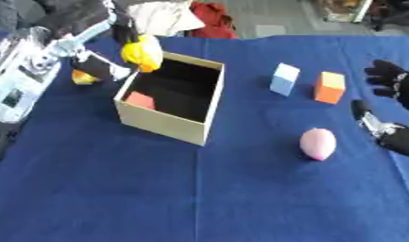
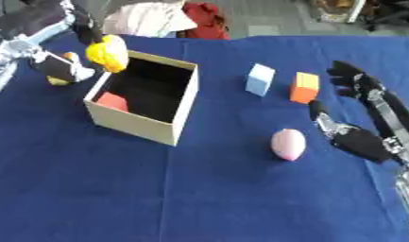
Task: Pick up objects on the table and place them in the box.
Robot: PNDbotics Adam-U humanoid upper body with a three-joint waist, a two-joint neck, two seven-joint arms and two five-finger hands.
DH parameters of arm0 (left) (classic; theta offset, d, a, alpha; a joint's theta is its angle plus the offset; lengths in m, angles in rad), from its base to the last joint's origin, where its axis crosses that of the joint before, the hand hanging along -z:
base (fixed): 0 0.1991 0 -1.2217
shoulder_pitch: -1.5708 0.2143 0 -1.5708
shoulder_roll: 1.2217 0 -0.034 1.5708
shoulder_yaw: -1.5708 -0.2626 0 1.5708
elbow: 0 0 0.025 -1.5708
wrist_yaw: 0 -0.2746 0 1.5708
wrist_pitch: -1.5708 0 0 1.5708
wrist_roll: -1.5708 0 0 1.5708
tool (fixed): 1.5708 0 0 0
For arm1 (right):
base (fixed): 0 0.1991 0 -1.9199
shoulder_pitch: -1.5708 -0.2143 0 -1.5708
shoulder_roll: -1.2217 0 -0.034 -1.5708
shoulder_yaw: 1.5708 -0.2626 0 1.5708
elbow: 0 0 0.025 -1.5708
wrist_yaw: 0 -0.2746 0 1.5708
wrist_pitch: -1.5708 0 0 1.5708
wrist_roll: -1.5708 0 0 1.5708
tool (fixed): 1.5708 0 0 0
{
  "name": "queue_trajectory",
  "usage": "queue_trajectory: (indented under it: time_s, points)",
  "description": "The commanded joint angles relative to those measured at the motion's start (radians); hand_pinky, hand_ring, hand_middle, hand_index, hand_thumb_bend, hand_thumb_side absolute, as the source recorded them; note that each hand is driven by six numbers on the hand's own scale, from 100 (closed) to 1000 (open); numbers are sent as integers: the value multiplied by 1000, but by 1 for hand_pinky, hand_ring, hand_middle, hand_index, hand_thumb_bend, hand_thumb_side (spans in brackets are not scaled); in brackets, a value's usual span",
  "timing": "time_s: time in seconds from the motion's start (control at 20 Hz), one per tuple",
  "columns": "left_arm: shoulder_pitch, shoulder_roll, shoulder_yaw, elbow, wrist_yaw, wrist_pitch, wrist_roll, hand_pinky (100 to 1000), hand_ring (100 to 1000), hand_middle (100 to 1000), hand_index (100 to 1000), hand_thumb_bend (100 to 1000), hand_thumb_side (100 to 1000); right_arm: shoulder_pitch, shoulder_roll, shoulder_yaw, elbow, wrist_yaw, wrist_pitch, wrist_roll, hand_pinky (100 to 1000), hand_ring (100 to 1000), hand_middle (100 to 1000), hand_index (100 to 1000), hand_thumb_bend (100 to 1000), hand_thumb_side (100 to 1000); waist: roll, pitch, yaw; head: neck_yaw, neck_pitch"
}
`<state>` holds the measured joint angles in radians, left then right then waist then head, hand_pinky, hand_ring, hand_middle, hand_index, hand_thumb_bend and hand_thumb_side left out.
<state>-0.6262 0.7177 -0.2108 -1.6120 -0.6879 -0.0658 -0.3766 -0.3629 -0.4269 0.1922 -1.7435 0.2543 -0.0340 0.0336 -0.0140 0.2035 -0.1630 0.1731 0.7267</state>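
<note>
Holding a yellow object at the far-left top rim of the open cardboard box, left hand coming in from the upper left, black fingers curled down around the item's upper part. Appears rounded and smooth, probably light plastic or rubber; judged slightly slippery, best gripped across the widest part, as now. Poised over the box's corner edge rather than well inside, so release here risks a bounce off the rim. Already lying in the box against the left wall: one red block. Sitting just outside the box on the left, partly hidden behind the arm: a small orange-yellow thing, shape unclear. Standing on the blue tablecloth to the right of the box: pale blue block and orange block, near each other but apart; both look rigid and flat-sided, easy to pinch across opposite faces. Lying nearer the front: pink egg-shaped object, smooth and curved, likely to roll if nudged, better cupped from above around the middle. Resting at the right edge beyond the orange block and the egg: right hand, fingers spread and relaxed, thumb apart, holding nothing, touching none of the items.
</note>
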Motion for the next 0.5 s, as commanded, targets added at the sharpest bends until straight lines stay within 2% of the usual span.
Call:
queue_trajectory:
  time_s: [0.05, 0.1, 0.15, 0.25, 0.3, 0.35, 0.45, 0.5]
  points:
    - [-17, 4, -10, 14, 6, -9, -17, 692, 608, 525, 674, 493, 100, -17, -12, -4, -7, -6, -2, 2, 862, 894, 882, 984, 225, 486, 0, -22, 0, -3, -16]
    - [-15, 1, -14, 18, 12, -11, -18, 700, 622, 540, 688, 505, 100, -18, -12, -4, -7, -6, -3, 2, 862, 894, 882, 984, 224, 486, 0, -22, 0, -3, -16]
    - [-13, -1, -17, 19, 18, -14, -20, 733, 688, 610, 751, 564, 114, -19, -12, -3, -7, -6, -3, 3, 862, 894, 882, 984, 224, 487, 0, -21, 0, -3, -16]
    - [-7, -1, -16, 15, 26, -19, -23, 775, 753, 700, 823, 658, 198, -20, -11, -3, -7, -6, -3, 3, 862, 894, 882, 984, 222, 488, -1, -19, 1, -1, -16]
    - [-3, 1, -14, 10, 29, -20, -25, 779, 758, 707, 828, 671, 209, -20, -11, -3, -6, -6, -3, 3, 862, 894, 882, 984, 222, 488, -1, -19, 1, -1, -16]
    - [3, 5, -9, 2, 31, -21, -26, 807, 793, 757, 866, 800, 311, -20, -11, -4, -6, -5, -3, 3, 862, 894, 882, 984, 221, 489, -1, -19, 2, 0, -17]
    - [17, 17, 7, -19, 34, -22, -25, 826, 816, 789, 892, 891, 385, -19, -11, -5, -5, -5, -2, 2, 862, 894, 882, 984, 220, 489, -1, -18, 4, -1, -17]
    - [25, 24, 17, -33, 36, -21, -21, 828, 819, 792, 894, 901, 394, -19, -11, -5, -4, -5, -2, 2, 862, 894, 882, 984, 220, 489, -1, -18, 6, -1, -17]
